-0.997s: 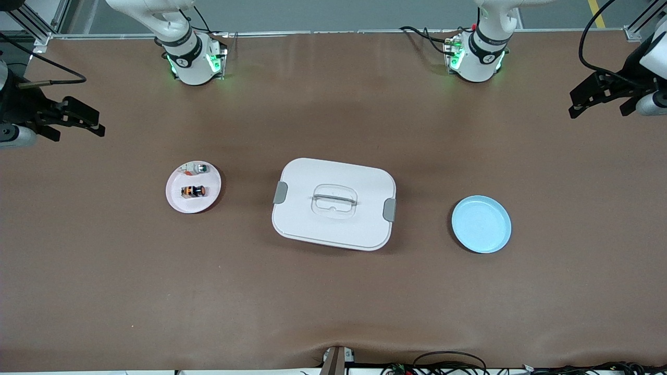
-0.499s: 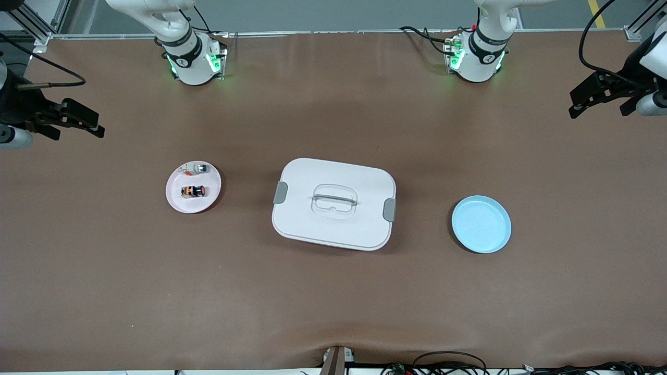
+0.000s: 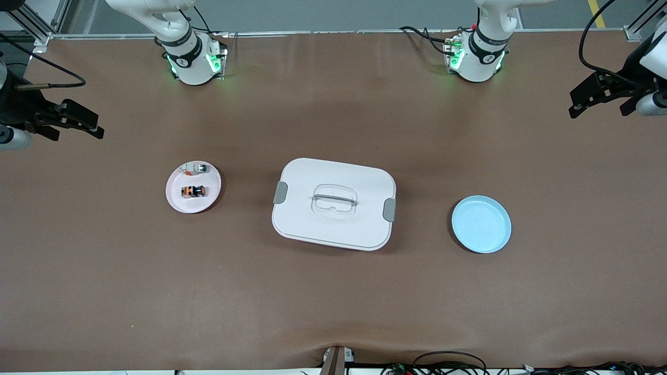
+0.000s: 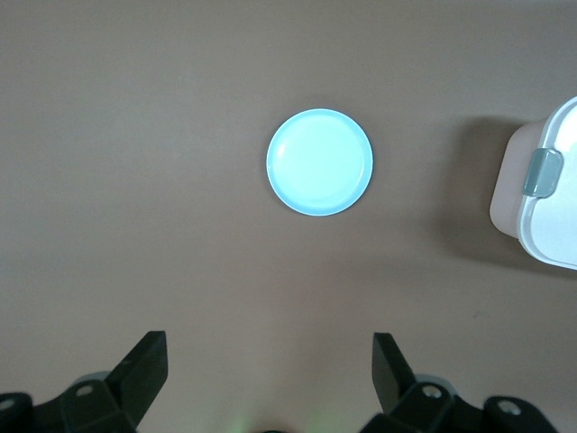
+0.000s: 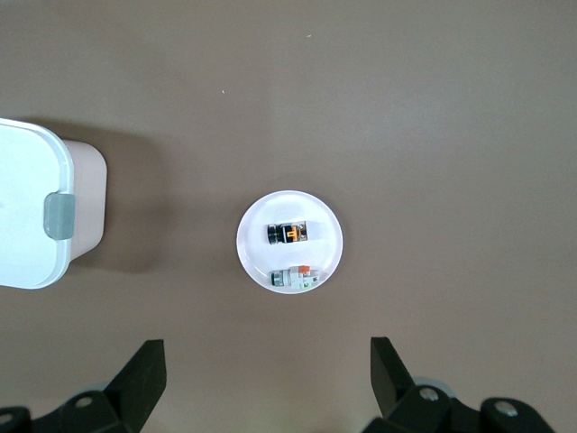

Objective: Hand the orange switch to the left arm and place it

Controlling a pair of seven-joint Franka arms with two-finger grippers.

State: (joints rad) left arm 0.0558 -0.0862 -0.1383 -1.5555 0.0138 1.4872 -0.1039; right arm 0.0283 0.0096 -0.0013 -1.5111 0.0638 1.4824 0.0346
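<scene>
Orange switch point(image 3: 193, 191) sits on pink plate point(image 3: 180, 202), beside the box point(image 3: 333, 172). Nothing's shifted in 1 s, so no pickup begun. We've right gripper point(image 3: 83, 122) and left gripper point(image 3: 591, 96) hovering over table ends, jaws spread.

You've got a black-and-orange switch point(image 3: 193, 191) on a pink plate point(image 3: 177, 200), white box point(image 3: 333, 229) with grey latches point(image 3: 280, 192), pale blue plate point(image 3: 481, 224), brown table point(image 3: 333, 302).

I see both arms raised high at their own ends of the table, the left end effector point(image 3: 599, 96) and right end effector point(image 3: 78, 121) each with fingers spread wide, holding nothing.
</scene>
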